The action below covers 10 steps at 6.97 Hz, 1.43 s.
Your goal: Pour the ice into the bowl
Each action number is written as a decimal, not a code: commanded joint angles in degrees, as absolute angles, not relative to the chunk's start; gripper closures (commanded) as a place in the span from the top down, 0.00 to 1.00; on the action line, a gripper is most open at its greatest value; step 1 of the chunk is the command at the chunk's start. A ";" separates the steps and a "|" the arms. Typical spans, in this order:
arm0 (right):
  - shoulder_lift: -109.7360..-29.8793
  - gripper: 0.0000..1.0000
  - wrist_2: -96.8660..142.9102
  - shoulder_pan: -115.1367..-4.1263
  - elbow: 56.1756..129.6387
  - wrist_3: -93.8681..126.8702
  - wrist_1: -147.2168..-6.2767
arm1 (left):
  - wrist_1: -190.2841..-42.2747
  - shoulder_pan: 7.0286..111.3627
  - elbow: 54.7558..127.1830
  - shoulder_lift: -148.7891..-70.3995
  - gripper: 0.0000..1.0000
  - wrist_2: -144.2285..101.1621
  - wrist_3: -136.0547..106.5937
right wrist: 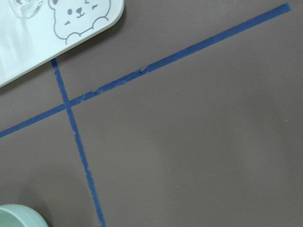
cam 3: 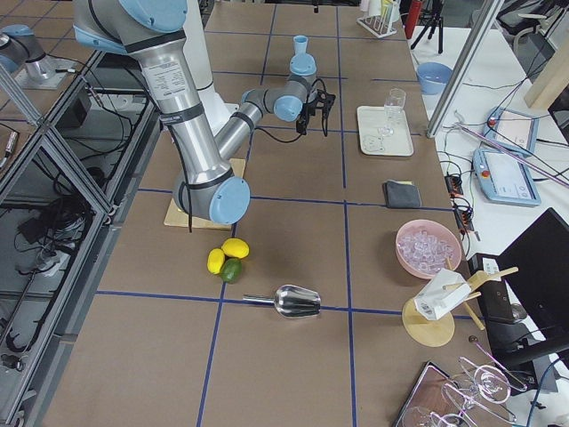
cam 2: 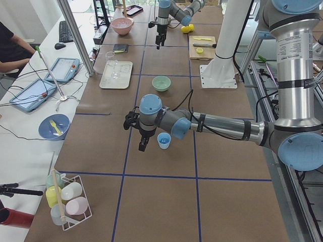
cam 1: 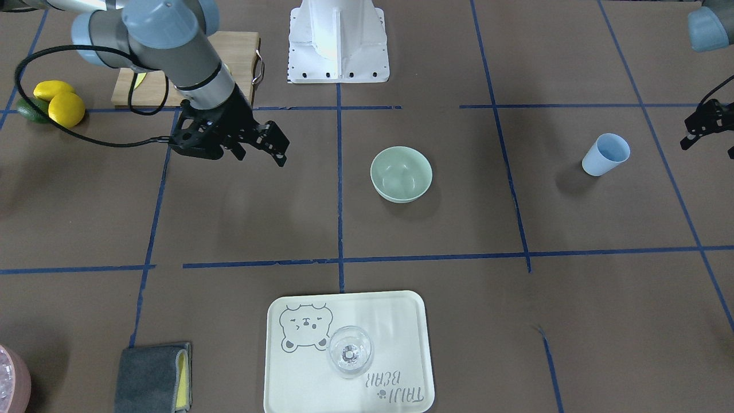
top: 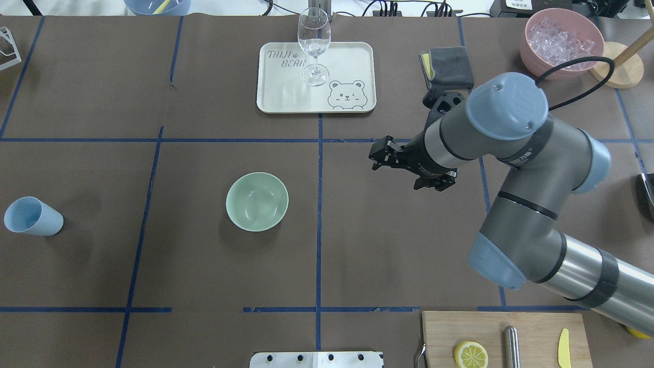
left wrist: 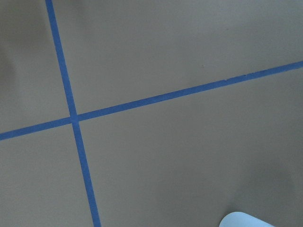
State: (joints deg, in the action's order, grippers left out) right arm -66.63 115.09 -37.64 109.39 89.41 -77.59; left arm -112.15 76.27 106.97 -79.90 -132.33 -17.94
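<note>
**Mint bowl mid-table, R gripper across the tape line**

The bowl [top: 257, 201] stands upright on the brown table [top: 398, 245], just to the robot's L of the ctr tape line. Its inside shows plain green. The right gripper [top: 378, 155] hangs over the next square, across that line and well apart from the bowl. Its jaws look parted and empty, though the angle is poor. The R wrist cam catches only the bowl's rim in a lower corner.

The left gripper [cam 2: 142, 145] hovers near the blue cup [top: 31, 216], which stands upright at the table's L end. Its jaws are apart.

On the far side from the robot is a bear-print tray [top: 286, 94] w/ a wine glass [top: 313, 46] standing on it. A grey cloth [top: 449, 64] lies beside the tray, and beyond the cloth is a pink container [top: 561, 43] holding clear cubes. Near the robot's base, R side, a cutting board [top: 460, 327] carries a lemon slice [top: 470, 354].
</note>
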 commanded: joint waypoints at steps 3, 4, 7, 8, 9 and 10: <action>-71.36 1.00 114.35 -39.02 112.06 87.89 -77.52 | -142.77 59.72 110.39 -73.48 1.00 -119.17 -42.51; -71.37 1.00 114.17 -39.02 112.06 87.89 -77.52 | -149.70 58.81 110.30 -69.30 1.00 -115.87 -44.89; -71.80 1.00 114.17 -38.94 112.24 87.89 -77.52 | -163.98 54.34 109.95 -62.24 1.00 -104.88 -49.55; -71.98 1.00 114.17 -38.94 112.58 87.89 -77.52 | -163.92 48.75 109.60 -61.18 1.00 -94.67 -50.70; -71.98 1.00 114.17 -38.94 112.59 87.98 -77.52 | -163.92 42.60 109.16 -60.48 1.00 -88.05 -53.93; -71.81 1.00 113.82 -38.59 112.59 88.07 -77.52 | -163.92 38.45 109.16 -60.03 1.00 -82.58 -57.62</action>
